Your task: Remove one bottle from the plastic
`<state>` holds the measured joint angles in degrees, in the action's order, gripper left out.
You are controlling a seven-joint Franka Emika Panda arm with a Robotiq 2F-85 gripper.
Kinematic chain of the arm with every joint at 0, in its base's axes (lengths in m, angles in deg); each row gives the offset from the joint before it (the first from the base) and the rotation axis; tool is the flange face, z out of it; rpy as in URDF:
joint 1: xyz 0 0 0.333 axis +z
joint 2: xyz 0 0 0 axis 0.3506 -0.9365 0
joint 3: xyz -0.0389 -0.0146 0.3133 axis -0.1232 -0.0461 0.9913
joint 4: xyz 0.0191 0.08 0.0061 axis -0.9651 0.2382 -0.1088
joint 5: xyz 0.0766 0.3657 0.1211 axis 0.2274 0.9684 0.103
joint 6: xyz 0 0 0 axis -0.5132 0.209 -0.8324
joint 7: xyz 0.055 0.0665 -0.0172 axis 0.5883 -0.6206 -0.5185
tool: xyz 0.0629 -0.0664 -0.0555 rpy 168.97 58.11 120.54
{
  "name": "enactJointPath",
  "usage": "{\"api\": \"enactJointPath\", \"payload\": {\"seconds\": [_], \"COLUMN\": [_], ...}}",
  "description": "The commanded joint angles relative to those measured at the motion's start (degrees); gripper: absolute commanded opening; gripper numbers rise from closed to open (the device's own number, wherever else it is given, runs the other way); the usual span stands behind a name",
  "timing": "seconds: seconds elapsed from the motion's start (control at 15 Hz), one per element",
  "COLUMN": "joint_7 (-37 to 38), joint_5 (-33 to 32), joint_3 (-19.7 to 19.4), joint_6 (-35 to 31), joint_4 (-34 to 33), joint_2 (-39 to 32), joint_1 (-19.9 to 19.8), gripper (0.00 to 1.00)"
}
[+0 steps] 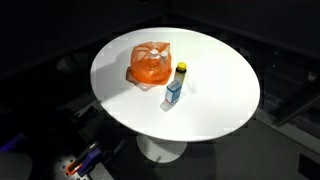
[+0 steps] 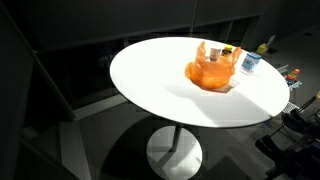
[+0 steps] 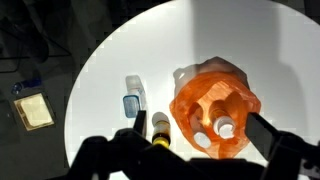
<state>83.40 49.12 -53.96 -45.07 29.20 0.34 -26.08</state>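
An orange plastic bag [image 1: 150,65] lies on the round white table [image 1: 215,100]; it shows in both exterior views [image 2: 212,70]. In the wrist view the bag [image 3: 200,95] is open toward the camera, with two white-capped bottles [image 3: 226,128] inside. Beside it lie a clear bottle with a blue label [image 3: 134,98] [image 1: 173,93] and a yellow-capped bottle [image 3: 160,128], both outside the bag. My gripper [image 3: 200,138] is open, hovering above the table with its fingers on either side of the bag's mouth. It holds nothing.
The table stands on a white pedestal [image 2: 175,150] in a dark room. A square tan object [image 3: 33,110] lies on the floor beyond the table's edge. Small items [image 2: 266,45] stand off the table to the right of the bag in the second exterior view.
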Motion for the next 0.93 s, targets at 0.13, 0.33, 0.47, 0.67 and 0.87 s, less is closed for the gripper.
{"api": "enactJointPath", "payload": {"seconds": [0.13, 0.33, 0.47, 0.67, 0.87], "joint_7": [0.0, 0.0, -0.1, -2.8, -6.8], "joint_5": [-0.2, -0.2, -0.7, -1.4, -2.1], "joint_3": [-1.3, -1.3, -1.3, -1.5, -1.8], "joint_6": [0.1, 0.1, -0.3, -1.1, -3.4], "joint_4": [-0.2, -0.2, -0.7, -2.5, -3.8], "joint_2": [-0.7, -0.7, -1.3, -4.4, -8.0], "joint_1": [1.3, 1.4, 1.4, 1.6, 1.9], "gripper": [1.00, 1.00, 1.00, 1.00, 1.00]}}
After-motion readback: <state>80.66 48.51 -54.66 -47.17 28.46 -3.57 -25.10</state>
